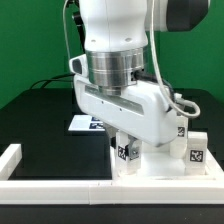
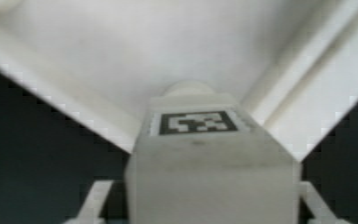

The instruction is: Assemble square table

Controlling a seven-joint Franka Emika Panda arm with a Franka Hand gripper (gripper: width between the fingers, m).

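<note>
Black tabletop beneath the arm: the gripper (image 1: 128,143) stood clamped on a tagged white leg (image 2: 197,150) held above the square tabletop panel (image 1: 150,165) by the white border rail (image 1: 60,185), another leg (image 1: 192,152) upright nearby; assembly appeared under way, with legs seemingly left to fit.
</note>
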